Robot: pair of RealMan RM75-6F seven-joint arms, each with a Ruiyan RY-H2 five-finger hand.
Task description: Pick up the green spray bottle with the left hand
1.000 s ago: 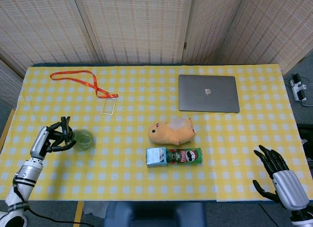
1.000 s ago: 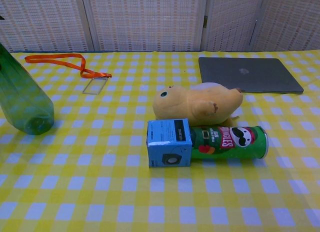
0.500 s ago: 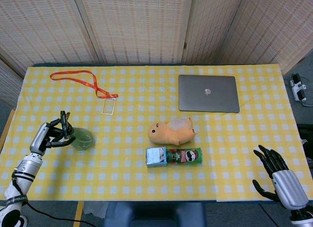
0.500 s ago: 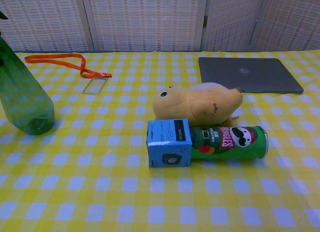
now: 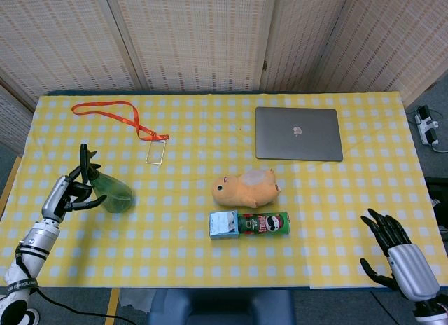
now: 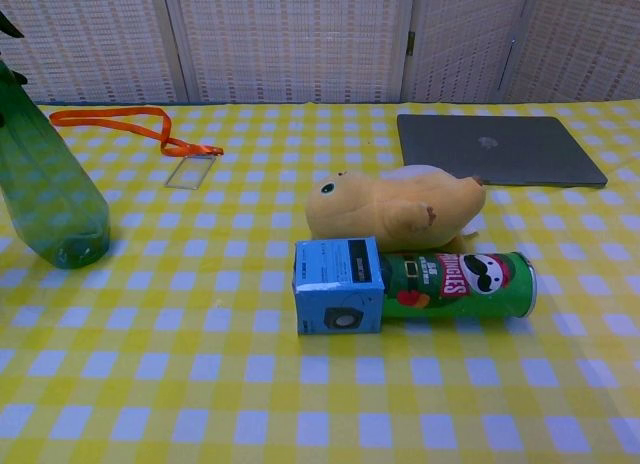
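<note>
The green spray bottle (image 5: 113, 195) stands at the table's left edge, leaning a little, its dark spray head pointing up and away. My left hand (image 5: 66, 192) grips its upper part, fingers curled around it. In the chest view the bottle (image 6: 45, 189) fills the far left, its base down on the cloth; only the hand's dark fingertips show at that frame's left edge. My right hand (image 5: 393, 246) hovers off the front right corner of the table, fingers spread, holding nothing.
An orange plush toy (image 5: 245, 187) lies mid-table, with a green chip can (image 5: 262, 223) and a blue box (image 5: 223, 225) just in front. A closed laptop (image 5: 299, 133) sits at the back right. An orange lanyard (image 5: 112, 118) with a clear badge (image 5: 155, 153) lies behind the bottle.
The bottle has swung from lying toward the camera to more upright, its spray head rising. My left hand moved slightly left with it. The right hand stayed still.
</note>
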